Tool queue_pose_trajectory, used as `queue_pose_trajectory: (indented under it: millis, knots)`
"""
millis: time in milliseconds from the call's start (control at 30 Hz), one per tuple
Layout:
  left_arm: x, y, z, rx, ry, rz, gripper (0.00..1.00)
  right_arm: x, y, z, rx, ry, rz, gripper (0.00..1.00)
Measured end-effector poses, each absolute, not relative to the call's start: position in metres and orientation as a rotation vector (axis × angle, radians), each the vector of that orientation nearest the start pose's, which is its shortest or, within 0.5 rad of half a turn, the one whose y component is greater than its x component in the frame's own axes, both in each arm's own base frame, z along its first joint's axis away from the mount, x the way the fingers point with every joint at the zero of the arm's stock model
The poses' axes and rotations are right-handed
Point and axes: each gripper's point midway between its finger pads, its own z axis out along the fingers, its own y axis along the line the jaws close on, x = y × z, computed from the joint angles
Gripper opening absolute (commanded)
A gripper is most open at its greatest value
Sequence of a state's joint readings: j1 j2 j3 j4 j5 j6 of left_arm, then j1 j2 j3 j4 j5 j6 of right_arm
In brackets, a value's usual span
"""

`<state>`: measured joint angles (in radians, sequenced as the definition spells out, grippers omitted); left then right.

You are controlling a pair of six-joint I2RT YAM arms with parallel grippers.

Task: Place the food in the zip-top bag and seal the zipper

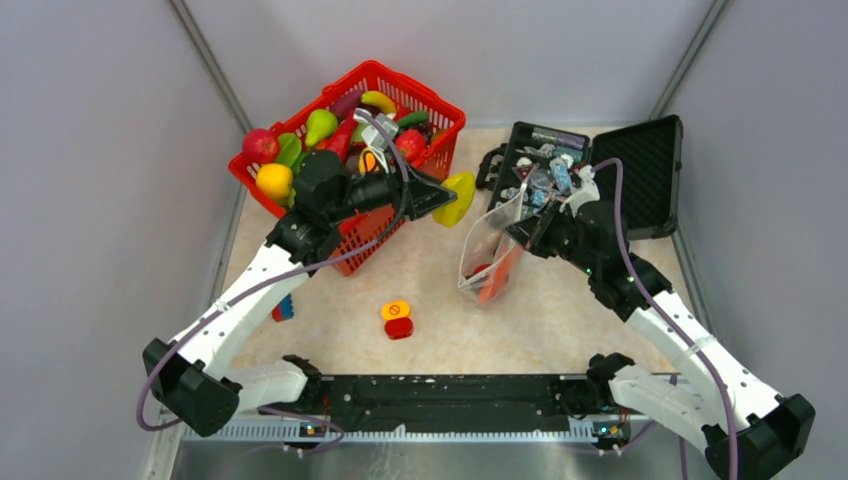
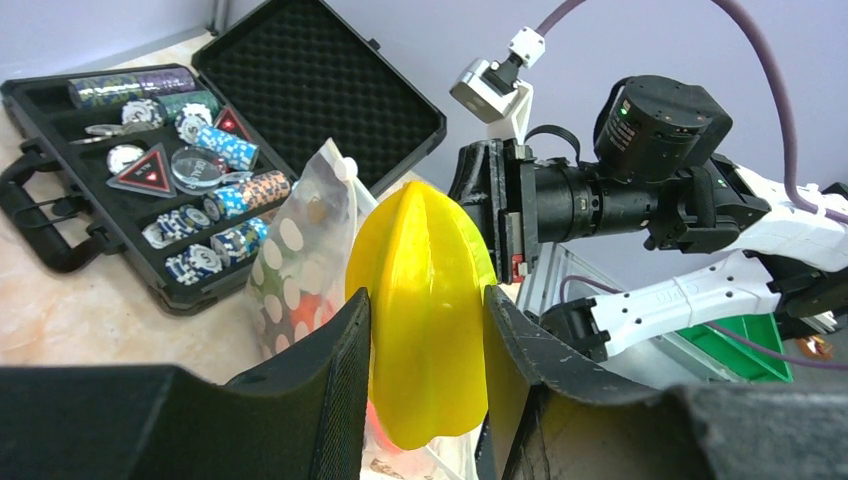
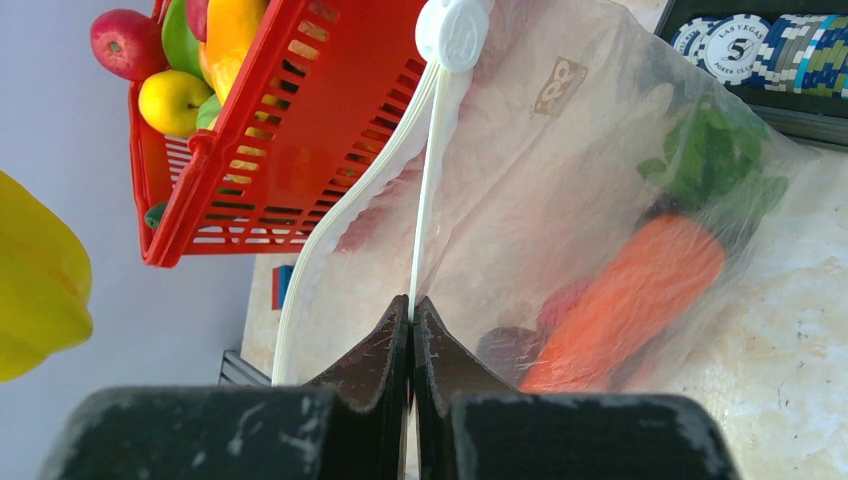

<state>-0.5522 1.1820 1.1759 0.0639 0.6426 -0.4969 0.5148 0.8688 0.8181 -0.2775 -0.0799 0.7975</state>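
Yellow plastic fills the left end effector (image 2: 425,300): its fingers are clamped on a ridged star-shaped toy fruit (image 2: 420,240), held in the air just left of the zip-top bag (image 1: 490,250), between the bag and the red basket (image 1: 425,90) heaped with other toy fruits (image 1: 300,140). The right end effector (image 3: 411,305) is pressed together on the zipper (image 3: 428,170), holding the bag upright. The right wrist view shows what is inside: an orange carrot (image 3: 625,300) with green leaves. The overhead view shows the open black case (image 1: 650,170) behind the bag and an orange-and-red block (image 1: 397,320) on the tabletop (image 1: 560,320) in front.

A lab booth (grey walls (image 1: 100,150) enclose the table (image 1: 430,270)).
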Motion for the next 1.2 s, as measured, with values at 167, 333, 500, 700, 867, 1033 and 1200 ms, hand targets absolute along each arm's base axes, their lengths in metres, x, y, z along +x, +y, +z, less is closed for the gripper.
queue_pose_trajectory:
  millis: [167, 333, 500, 700, 867, 1033, 1200]
  knots:
    - [0.245, -0.308, 0.389, 0.631, 1.565, -1.324, 0.09, 0.258, 0.196, 0.255, 0.227, 2.006, 0.944, 0.0]
    - [0.242, -0.318, 0.384, 0.654, 1.566, -1.344, 0.09, 0.258, 0.196, 0.255, 0.228, 2.006, 0.945, 0.0]
    - [0.244, -0.327, 0.376, 0.666, 1.591, -1.357, 0.09, 0.257, 0.196, 0.253, 0.238, 2.009, 0.95, 0.0]
    - [0.241, -0.332, 0.377, 0.681, 1.588, -1.369, 0.1, 0.258, 0.199, 0.251, 0.231, 2.018, 0.958, 0.0]
    - [0.238, -0.335, 0.377, 0.698, 1.582, -1.379, 0.1, 0.257, 0.2, 0.251, 0.229, 2.023, 0.965, 0.0]
    - [0.237, -0.346, 0.375, 0.735, 1.579, -1.404, 0.11, 0.257, 0.2, 0.251, 0.233, 2.022, 0.967, 0.0]
    - [0.233, -0.361, 0.358, 0.799, 1.611, -1.389, 0.11, 0.257, 0.2, 0.251, 0.233, 2.021, 0.968, 0.0]
